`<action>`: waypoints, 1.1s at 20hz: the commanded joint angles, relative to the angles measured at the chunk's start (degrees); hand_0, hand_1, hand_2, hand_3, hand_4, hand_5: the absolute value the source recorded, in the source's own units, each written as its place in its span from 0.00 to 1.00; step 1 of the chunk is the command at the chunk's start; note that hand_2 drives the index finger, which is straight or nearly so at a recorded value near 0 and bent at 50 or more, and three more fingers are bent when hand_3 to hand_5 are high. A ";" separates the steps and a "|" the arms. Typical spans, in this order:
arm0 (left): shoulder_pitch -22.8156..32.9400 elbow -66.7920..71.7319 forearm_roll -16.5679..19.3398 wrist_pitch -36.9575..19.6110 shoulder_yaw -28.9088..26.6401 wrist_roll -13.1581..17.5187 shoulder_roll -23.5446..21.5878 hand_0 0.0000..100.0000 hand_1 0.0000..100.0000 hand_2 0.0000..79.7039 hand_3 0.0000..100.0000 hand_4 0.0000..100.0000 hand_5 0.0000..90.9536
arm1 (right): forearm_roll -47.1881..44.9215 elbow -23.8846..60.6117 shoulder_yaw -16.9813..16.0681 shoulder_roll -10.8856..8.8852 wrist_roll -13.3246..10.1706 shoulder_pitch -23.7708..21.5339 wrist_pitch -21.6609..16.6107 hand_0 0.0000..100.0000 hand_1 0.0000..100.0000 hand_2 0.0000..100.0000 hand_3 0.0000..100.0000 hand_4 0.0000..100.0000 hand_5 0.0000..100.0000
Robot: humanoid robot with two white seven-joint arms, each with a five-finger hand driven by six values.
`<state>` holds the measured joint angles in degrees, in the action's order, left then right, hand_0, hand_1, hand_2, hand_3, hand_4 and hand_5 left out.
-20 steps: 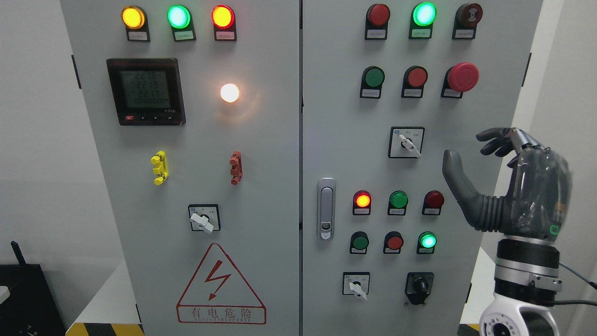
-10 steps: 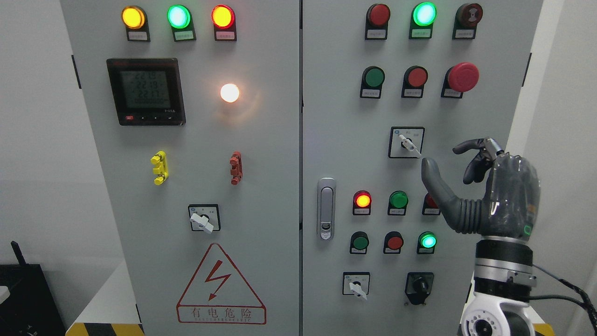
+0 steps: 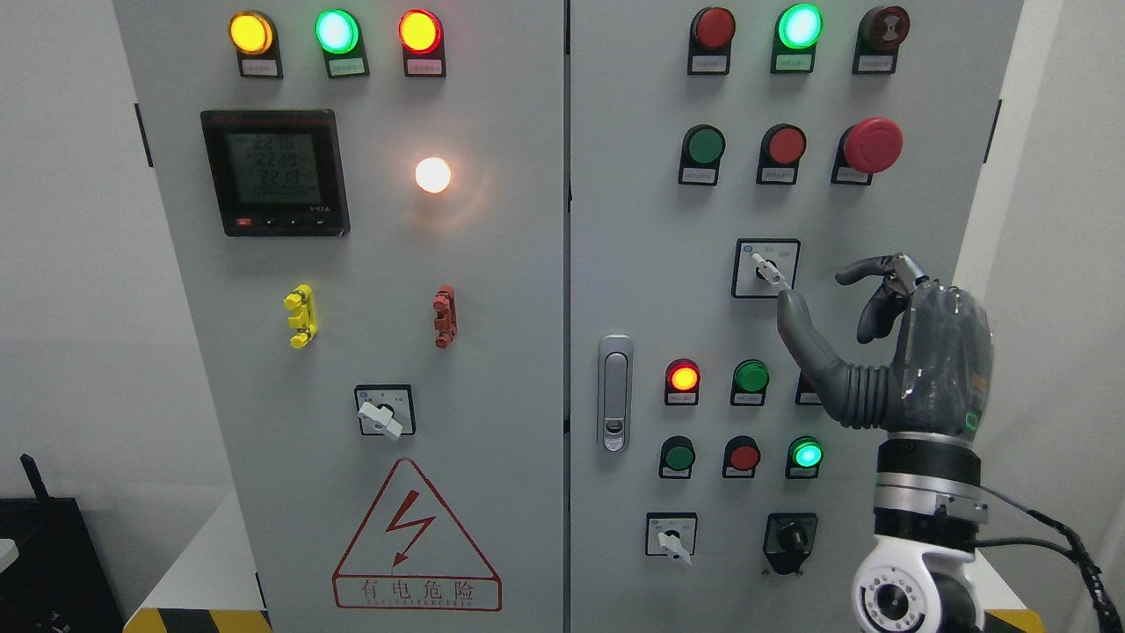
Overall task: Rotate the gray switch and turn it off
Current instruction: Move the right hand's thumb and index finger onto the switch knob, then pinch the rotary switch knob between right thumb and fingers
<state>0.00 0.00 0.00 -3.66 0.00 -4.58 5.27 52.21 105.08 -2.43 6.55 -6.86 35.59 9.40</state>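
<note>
Right hand [image 3: 888, 352] raised upright, thumb extended, fingers [image 3: 870, 268] loosely curled, holding nothing

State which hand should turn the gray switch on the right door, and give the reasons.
Right. The right hand is raised beside the gray switch, fingers curled and holding nothing, its thumb tip just below the lever's lower end. The left hand is out of view, so it would probably have much farther to travel.
</note>
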 commanded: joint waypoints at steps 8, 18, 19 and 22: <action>-0.53 -1.49 -1.14 -0.12 -0.44 0.01 0.00 0.12 0.39 0.00 0.00 0.00 0.00 | -2.20 -2.34 0.94 0.31 -0.09 1.41 0.97 0.00 0.43 0.57 0.96 0.95 1.00; -0.53 -1.49 -1.14 -0.12 -0.44 0.01 0.00 0.12 0.39 0.00 0.00 0.00 0.00 | -2.20 -2.87 1.11 0.31 0.00 2.20 1.67 0.00 0.45 0.59 0.96 0.95 1.00; -0.53 -1.49 -1.14 -0.11 -0.44 0.01 0.00 0.12 0.39 0.00 0.00 0.00 0.00 | -2.20 -2.95 1.11 0.31 0.00 2.20 1.76 0.00 0.45 0.59 0.96 0.95 1.00; -0.53 -1.49 -1.05 -0.11 -0.44 0.01 0.00 0.12 0.39 0.00 0.00 0.00 0.00 | -2.20 -3.13 1.11 0.22 0.00 2.20 1.67 0.00 0.45 0.59 0.96 0.95 1.00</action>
<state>0.00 0.00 0.00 -3.82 0.00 -4.57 5.27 50.07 102.69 -0.33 6.80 -6.88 37.62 11.07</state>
